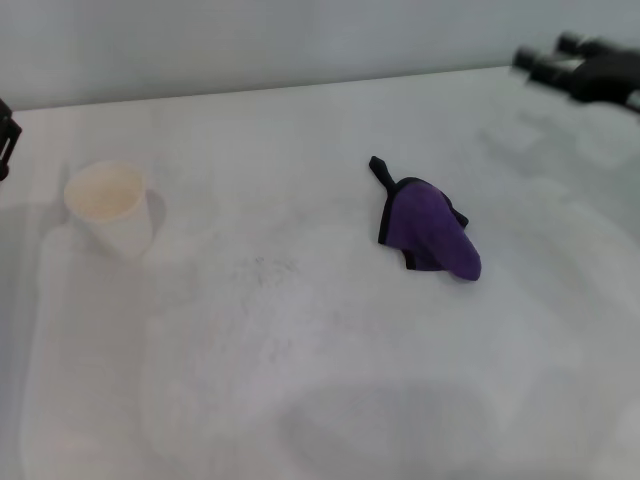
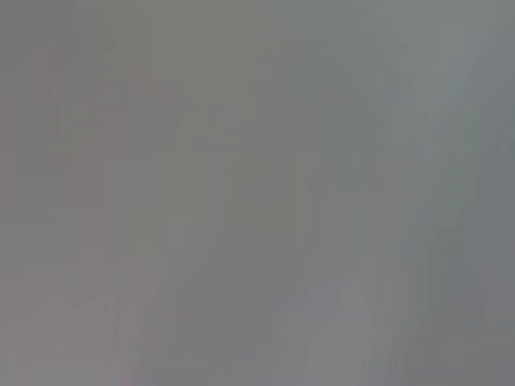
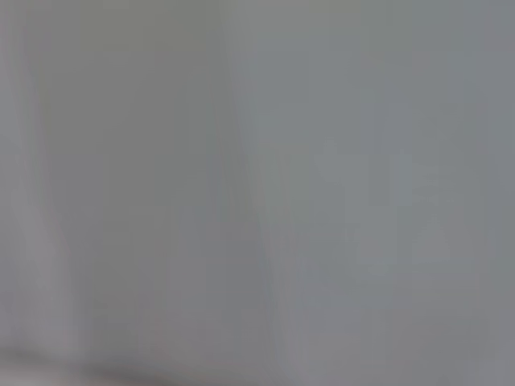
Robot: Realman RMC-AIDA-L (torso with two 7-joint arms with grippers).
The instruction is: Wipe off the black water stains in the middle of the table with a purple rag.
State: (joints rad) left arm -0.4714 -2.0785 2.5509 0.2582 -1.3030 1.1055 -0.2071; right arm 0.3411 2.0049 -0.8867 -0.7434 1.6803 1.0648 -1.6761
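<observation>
A purple rag (image 1: 432, 226) with black trim lies crumpled on the white table (image 1: 330, 380), right of the middle. No black water stain shows; only faint grey specks (image 1: 265, 268) mark the table left of the rag. My right gripper (image 1: 575, 68) hangs at the far right back corner, well away from the rag. My left gripper (image 1: 5, 135) shows only as a dark edge at the far left. Both wrist views show plain grey blur.
A cream paper cup (image 1: 110, 208) stands upright on the table at the left. The table's back edge (image 1: 300, 88) meets a grey wall.
</observation>
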